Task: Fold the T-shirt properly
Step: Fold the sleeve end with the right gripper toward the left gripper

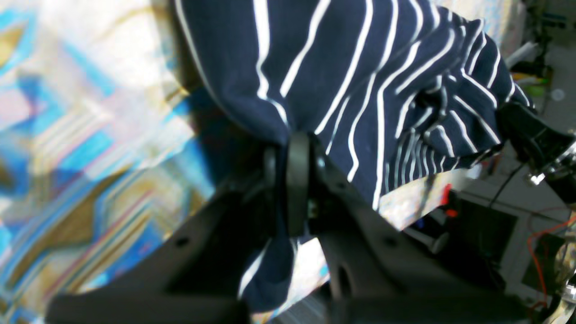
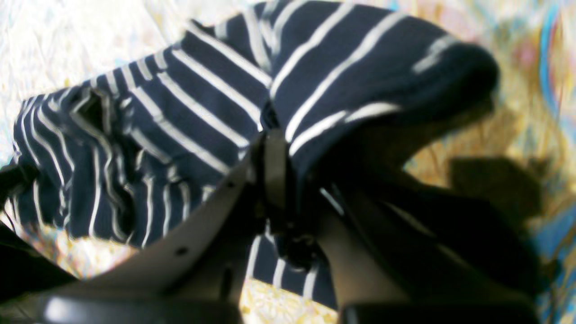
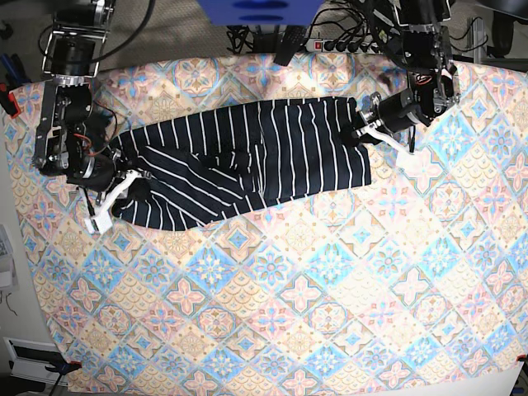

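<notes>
The T-shirt [image 3: 247,157], dark navy with thin white stripes, lies stretched in a long band across the far part of the table, creased in the middle. At its right end in the base view, my left gripper [image 3: 363,124] is shut on the cloth. The left wrist view shows the jaws [image 1: 292,148] pinching a bunched edge of the T-shirt [image 1: 360,67], with fabric hanging below them. At the left end my right gripper [image 3: 132,177] is also shut on the cloth. In the right wrist view its fingers [image 2: 274,148] clamp a fold of the T-shirt [image 2: 202,103].
A pastel patterned tablecloth [image 3: 313,289] covers the whole table. Behind the far edge are a power strip [image 3: 346,45] with cables and a blue object [image 3: 260,10]. The table's left edge runs close to my right arm's base [image 3: 70,58].
</notes>
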Controlling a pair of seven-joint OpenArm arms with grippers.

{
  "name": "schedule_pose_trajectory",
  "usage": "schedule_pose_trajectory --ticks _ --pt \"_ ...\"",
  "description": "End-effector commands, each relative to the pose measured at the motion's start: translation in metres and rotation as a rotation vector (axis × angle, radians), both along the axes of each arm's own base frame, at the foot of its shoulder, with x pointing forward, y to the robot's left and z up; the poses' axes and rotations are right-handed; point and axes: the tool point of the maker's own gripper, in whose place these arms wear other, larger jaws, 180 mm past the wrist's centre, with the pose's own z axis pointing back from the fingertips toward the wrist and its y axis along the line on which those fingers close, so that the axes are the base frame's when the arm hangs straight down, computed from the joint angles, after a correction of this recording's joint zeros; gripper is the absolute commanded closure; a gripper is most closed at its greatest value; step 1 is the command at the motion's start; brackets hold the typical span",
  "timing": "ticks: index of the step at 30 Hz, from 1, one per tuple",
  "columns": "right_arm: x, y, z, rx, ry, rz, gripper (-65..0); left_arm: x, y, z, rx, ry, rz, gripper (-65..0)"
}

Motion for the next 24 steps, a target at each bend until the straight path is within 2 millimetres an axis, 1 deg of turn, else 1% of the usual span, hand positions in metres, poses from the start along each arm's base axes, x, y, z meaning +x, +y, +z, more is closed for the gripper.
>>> schedule_pose_trajectory --ticks 1,4,5,7,8,14,18,21,24 --pt "0.014 0.013 0.023 0.017 -0.08 0.042 0.0 0.013 0.0 0.012 -0.012 -0.05 0.002 0.0" --pt "0.012 0.054 0.037 0.021 -0.13 0.161 0.0 0.02 -0.006 0.015 -0.019 -0.066 0.002 0.0" --pt "0.01 0.066 0.04 0.032 -0.139 0.188 0.0 0.02 -0.005 0.014 -0.008 -0.063 -0.001 0.0" --pt "0.006 0.099 0.045 0.081 -0.156 0.232 0.0 0.019 -0.004 0.01 0.018 -0.055 -0.01 0.0" --pt "0.001 0.112 0.045 0.107 -0.155 0.246 0.0 0.018 -0.003 0.009 0.027 -0.051 -0.013 0.0" --pt "-0.014 0.19 0.058 0.249 -0.17 0.337 0.0 0.018 -0.003 0.007 0.038 -0.046 -0.017 0.0" --pt "-0.019 0.218 0.056 0.236 -0.168 0.383 0.0 0.018 -0.002 0.008 0.039 -0.049 -0.013 0.0" --pt "-0.022 0.245 0.06 0.208 -0.186 0.462 0.0 0.021 0.002 0.009 0.048 -0.068 0.008 0.0" --pt "-0.02 0.262 0.064 0.187 -0.2 0.529 0.0 0.02 0.002 0.006 0.047 -0.062 0.013 0.0"
